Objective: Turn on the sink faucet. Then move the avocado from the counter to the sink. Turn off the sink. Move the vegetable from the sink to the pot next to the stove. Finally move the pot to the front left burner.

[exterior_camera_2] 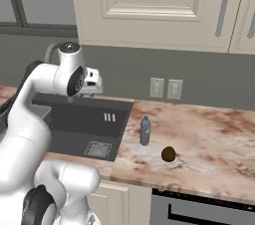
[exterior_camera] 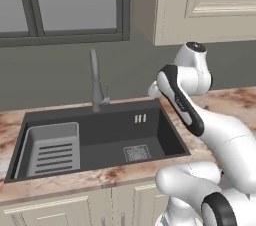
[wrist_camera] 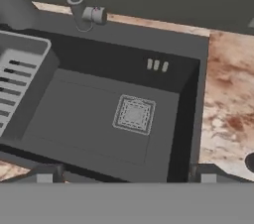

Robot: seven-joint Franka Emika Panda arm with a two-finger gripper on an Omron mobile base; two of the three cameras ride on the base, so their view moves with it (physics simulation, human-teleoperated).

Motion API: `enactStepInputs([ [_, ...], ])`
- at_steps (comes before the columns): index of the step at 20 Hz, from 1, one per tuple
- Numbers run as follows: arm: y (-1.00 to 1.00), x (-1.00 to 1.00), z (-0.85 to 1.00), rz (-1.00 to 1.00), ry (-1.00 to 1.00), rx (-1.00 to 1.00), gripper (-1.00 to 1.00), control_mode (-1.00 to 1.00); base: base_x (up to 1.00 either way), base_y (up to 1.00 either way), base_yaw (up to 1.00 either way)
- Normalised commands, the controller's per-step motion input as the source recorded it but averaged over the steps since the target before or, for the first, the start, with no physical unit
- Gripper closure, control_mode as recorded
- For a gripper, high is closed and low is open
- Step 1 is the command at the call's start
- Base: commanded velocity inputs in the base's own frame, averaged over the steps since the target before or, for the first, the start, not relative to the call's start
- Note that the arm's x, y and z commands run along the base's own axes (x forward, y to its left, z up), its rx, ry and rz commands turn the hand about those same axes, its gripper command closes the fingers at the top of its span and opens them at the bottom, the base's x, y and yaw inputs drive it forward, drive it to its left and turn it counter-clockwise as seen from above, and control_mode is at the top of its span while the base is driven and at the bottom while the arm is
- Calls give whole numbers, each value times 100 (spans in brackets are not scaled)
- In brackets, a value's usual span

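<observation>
Right under the hand camera we have our two dark fingertips [wrist_camera: 43,177] standing wide apart with nothing between them, so the gripper [wrist_camera: 126,178] is open and empty, looking down into the sink [wrist_camera: 193,44]. The square drain grate [wrist_camera: 134,114] sits bare in the basin and the slotted tray [wrist_camera: 22,77] lies at its far side from the counter [exterior_camera_2: 209,129]; we see no water running that we can make out. The sink faucet [exterior_camera: 95,77] rises at the back rim, its gooseneck upright, and its small handle [wrist_camera: 94,15] juts out beside the base. Our hand hovers up near the back right corner of the basin, apart from the spout. The avocado [exterior_camera_2: 169,154] waits out on the counter, near a small bottle [exterior_camera_2: 144,130] and well apart from the sink. So, in our judgement, the faucet is the step in hand. To do it well we should come in level with that handle, keep the fingers spread so they straddle or push it cleanly, and press on the handle rather than the spout. Watch the bottle later on, as it stands between sink and fruit.
</observation>
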Motion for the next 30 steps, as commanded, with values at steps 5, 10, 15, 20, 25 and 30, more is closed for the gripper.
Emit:
enactStepInputs([
  [5, 22, 18, -37, 27, -21, 14, -100, -100, 0, 0, 0],
  [10, 36, 52, -21, 31, -16, 11, -100, -100, 0, 0, 0],
  [15, 16, 63, -3, 27, -20, 8, -100, -100, 0, 0, 0],
  [20, 4, 58, -2, 20, -12, 2, -100, -100, 0, 0, 0],
  [25, 5, 26, -1, 12, 0, 0, -100, -100, 0, 0, 0],
  [30, 25, 55, 0, 4, -5, 0, -100, -100, 0, 0, 0],
])
